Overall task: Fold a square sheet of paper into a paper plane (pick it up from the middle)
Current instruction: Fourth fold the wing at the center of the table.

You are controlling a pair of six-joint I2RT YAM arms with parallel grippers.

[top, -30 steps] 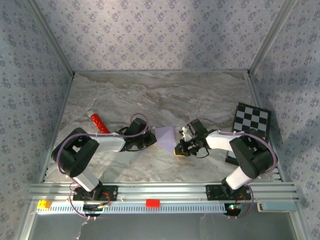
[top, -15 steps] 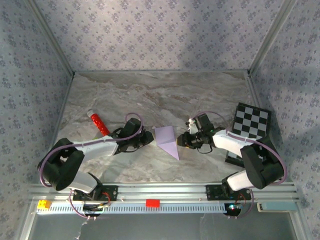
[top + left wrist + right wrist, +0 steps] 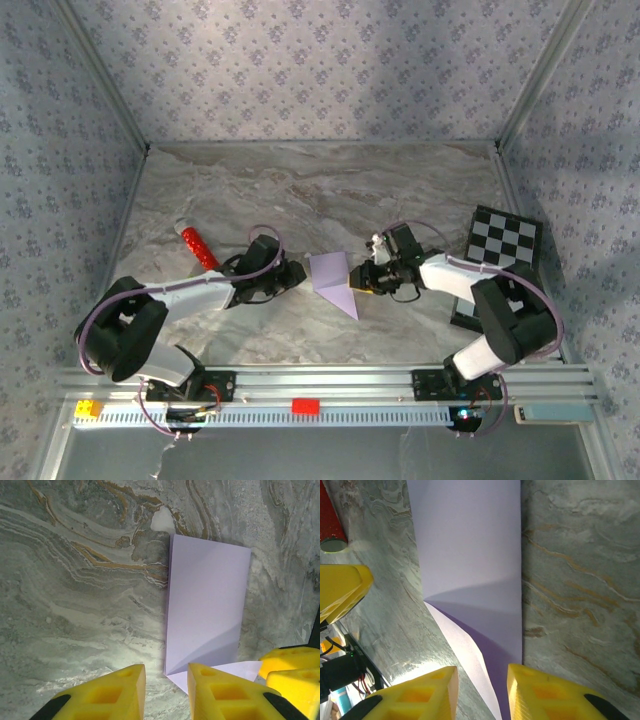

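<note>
The pale lilac sheet of paper (image 3: 333, 280) lies on the marble table, folded into a pointed wedge whose tip points toward the arms. My left gripper (image 3: 297, 272) sits low just left of it, open. In the left wrist view the gripper (image 3: 165, 672) has the paper's (image 3: 207, 605) lower left corner just ahead of its gap. My right gripper (image 3: 361, 279) is at the paper's right edge, open. In the right wrist view the gripper (image 3: 482, 672) straddles a raised flap of the paper (image 3: 470, 545) without pinching it.
A small red cylinder (image 3: 198, 247) lies on the table behind the left arm. A black-and-white checkered board (image 3: 505, 245) stands at the right, beside the right arm's elbow. Patterned walls enclose the table on three sides.
The right gripper opened and let go of the paper's near tip, pulled away, then came back to its right edge. The left gripper drew back left and opened. The paper settled on the table.
</note>
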